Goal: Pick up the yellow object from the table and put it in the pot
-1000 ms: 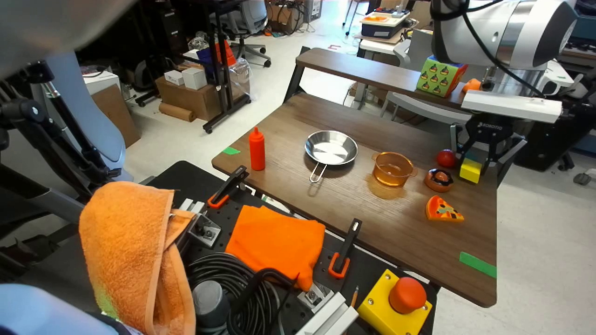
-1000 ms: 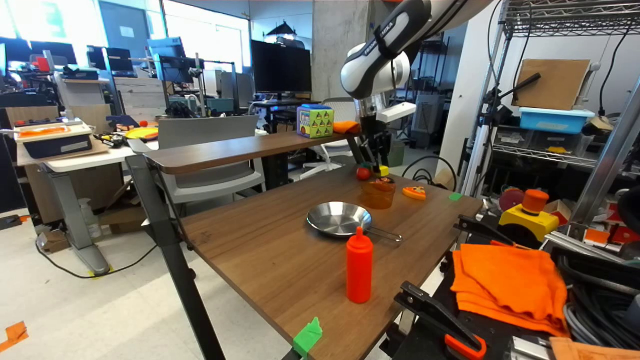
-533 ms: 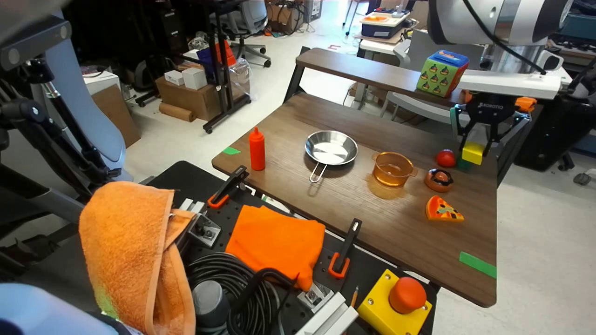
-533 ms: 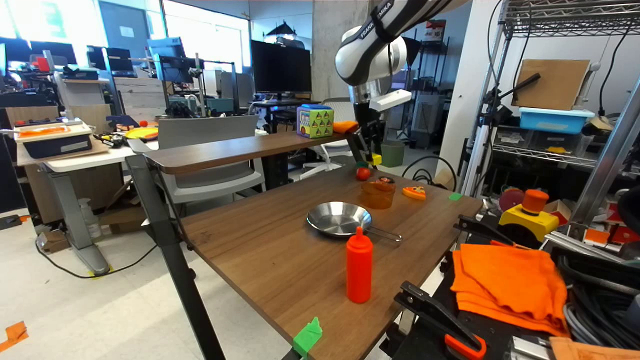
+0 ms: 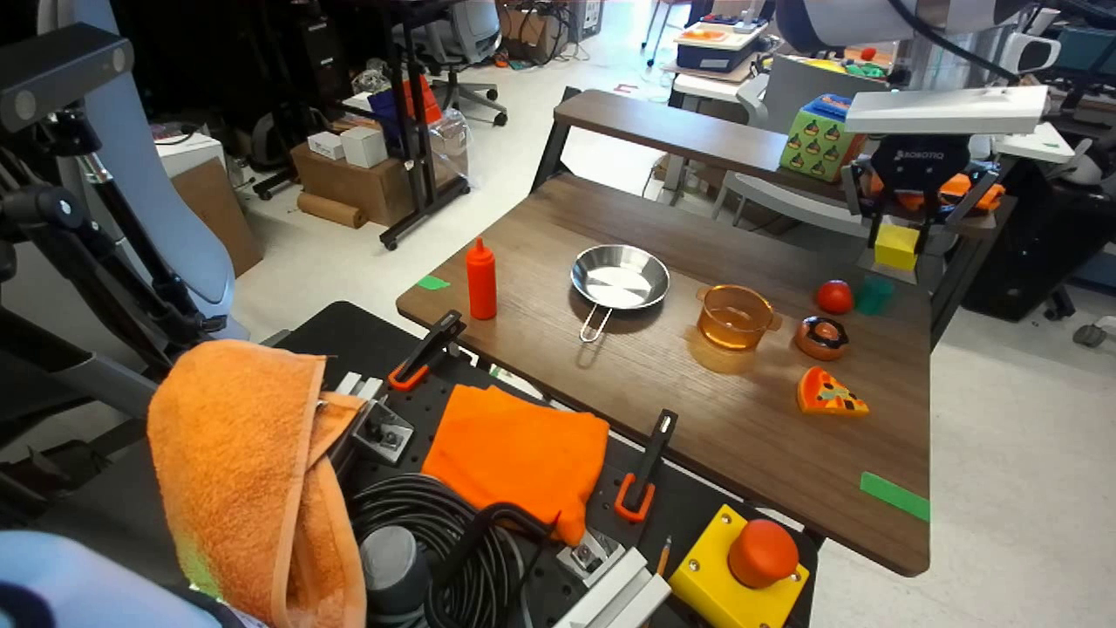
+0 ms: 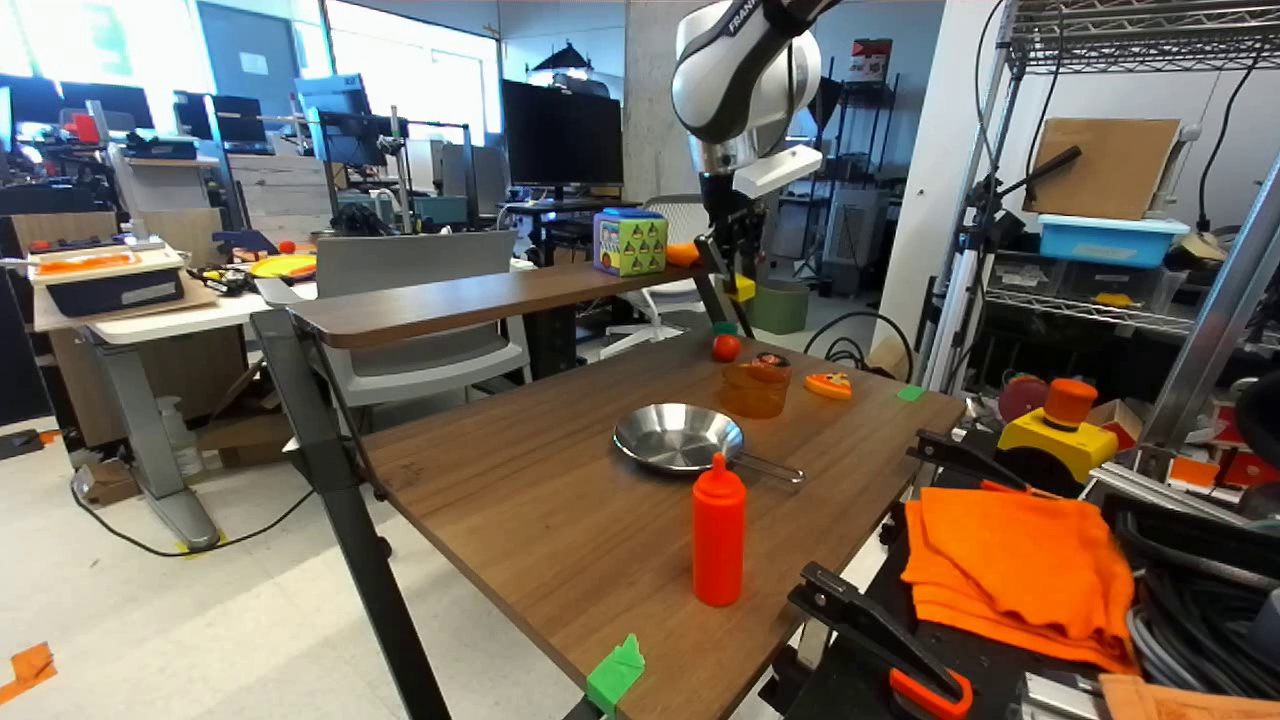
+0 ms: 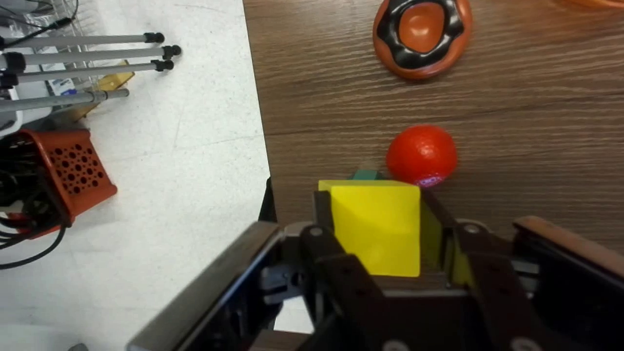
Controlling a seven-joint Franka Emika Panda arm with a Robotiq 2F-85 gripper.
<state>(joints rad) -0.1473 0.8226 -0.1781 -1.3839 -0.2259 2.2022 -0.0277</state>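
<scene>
In the wrist view, the yellow block [image 7: 375, 229] clasped by the pincer [image 7: 378, 214] hides much of a green object [image 7: 365, 175] below (only a sliver shows). Beyond the pincer, the top edge crops the amber pot [image 7: 597, 3]. Above the pincer, both exterior views crop the arm [image 6: 735, 90].

The place is looking like a robotics lab, and in part like an office. A white robot arm [image 6: 712, 92] is showing in both exterior views, and a red emergency-stop button [image 5: 764, 552] is sitting on a yellow box [image 5: 715, 576]. Coiled black cable [image 5: 427, 506] is lying on a perforated black board [image 5: 357, 331], with clamps [image 5: 649, 465] along its edge. In an exterior view, wire shelving [image 6: 1150, 58] is holding a blue plastic bin [image 6: 1110, 240], and computer monitors [image 6: 332, 93] are standing in the background. A grey swivel chair [image 5: 475, 35] is adding to the office look.
</scene>
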